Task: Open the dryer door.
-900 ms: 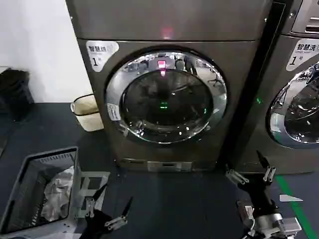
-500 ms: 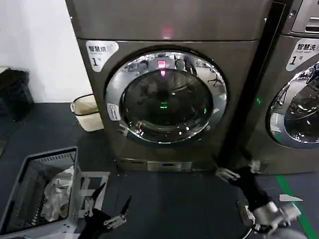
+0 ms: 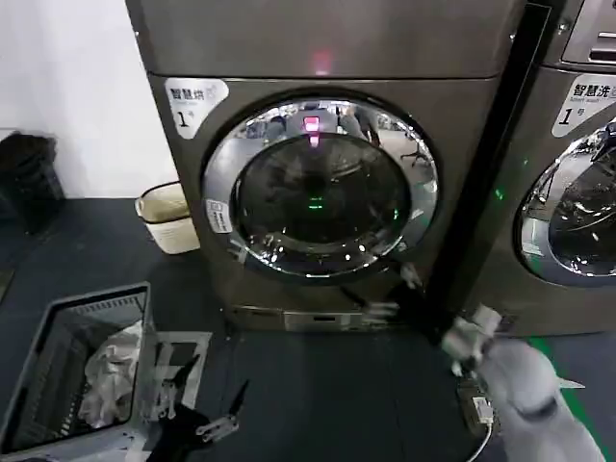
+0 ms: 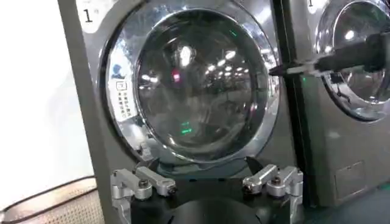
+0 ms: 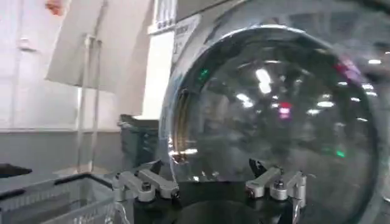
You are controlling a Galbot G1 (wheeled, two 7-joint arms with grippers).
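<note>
The dryer door, a chrome ring around dark glass with a white rim sticker, sits shut in the grey machine front. My right gripper is open and blurred, just below the door's lower right rim, not touching it. In the right wrist view its open gripper faces the door glass from close by. My left gripper hangs open low over the floor, well short of the machine. In the left wrist view the left gripper points at the door, with the right gripper off to one side.
A grey crate holding cloths stands on the floor at the lower left. A beige bin sits beside the dryer, a black bin farther left. The neighbouring machine with its own chrome door stands on the right.
My right arm has swung up and to the left, from low on the floor toward the door's lower right rim. The left gripper has stayed put. The door remains shut.
</note>
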